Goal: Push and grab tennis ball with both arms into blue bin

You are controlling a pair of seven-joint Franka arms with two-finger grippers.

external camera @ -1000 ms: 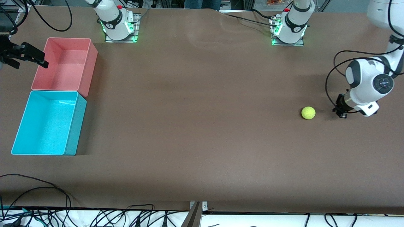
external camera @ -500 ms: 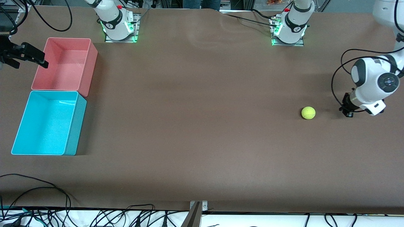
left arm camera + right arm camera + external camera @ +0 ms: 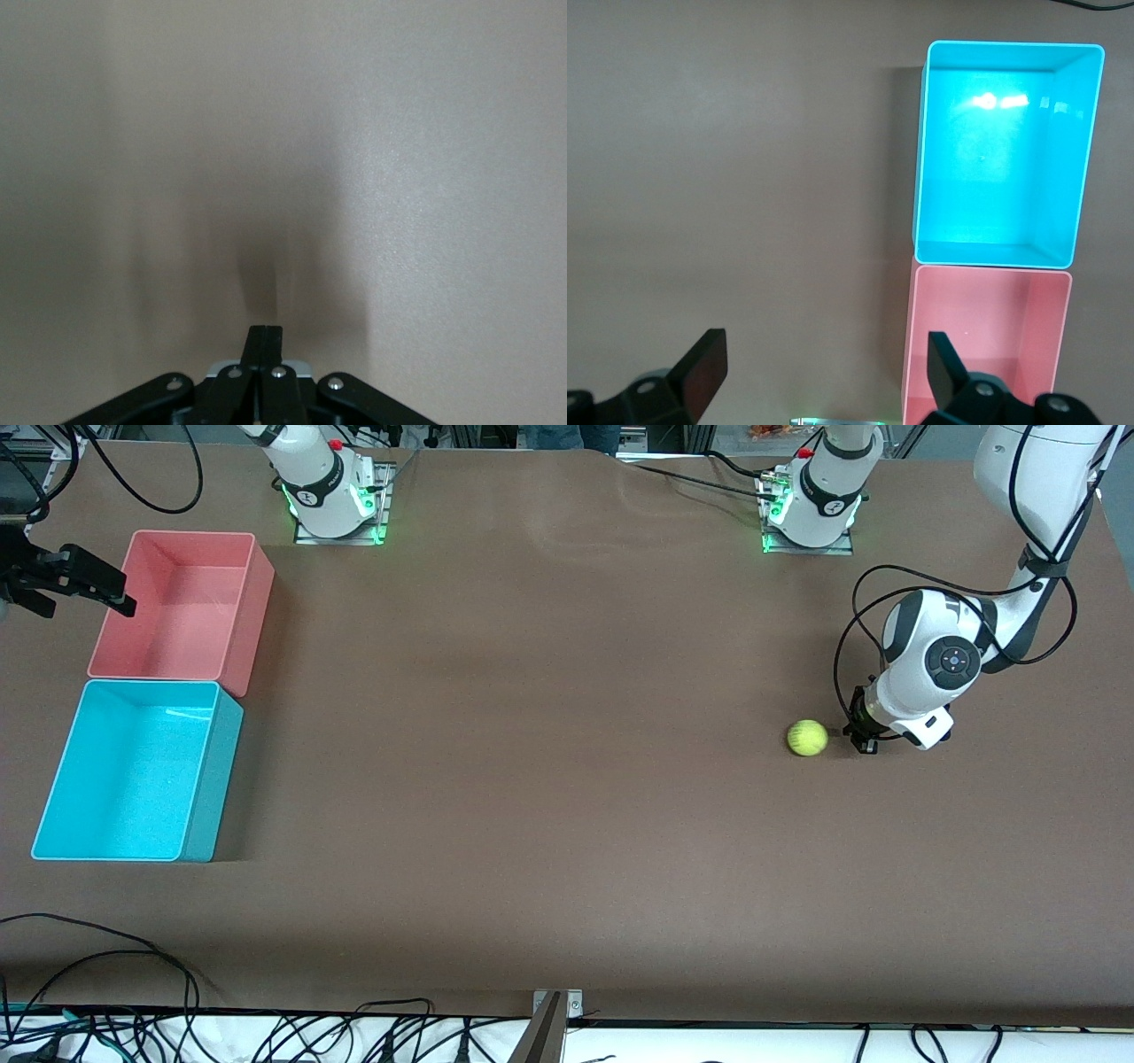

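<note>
Blue bin [image 3: 133, 775]: on table [image 3: 532, 824], right arm's end, touching pink bin [image 3: 182, 607] farther from the camera. Tennis ball [image 3: 807, 738]: on table, left arm's end, well apart from bins. Left gripper [image 3: 864, 740]: clenched, empty, low just beside ball. Right gripper [image 3: 75, 584]: released, waiting high beside pink bin.

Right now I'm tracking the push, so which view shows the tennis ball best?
The front view: the tennis ball lies whole on the table beside the shut left hand. Neither wrist view shows it.
</note>
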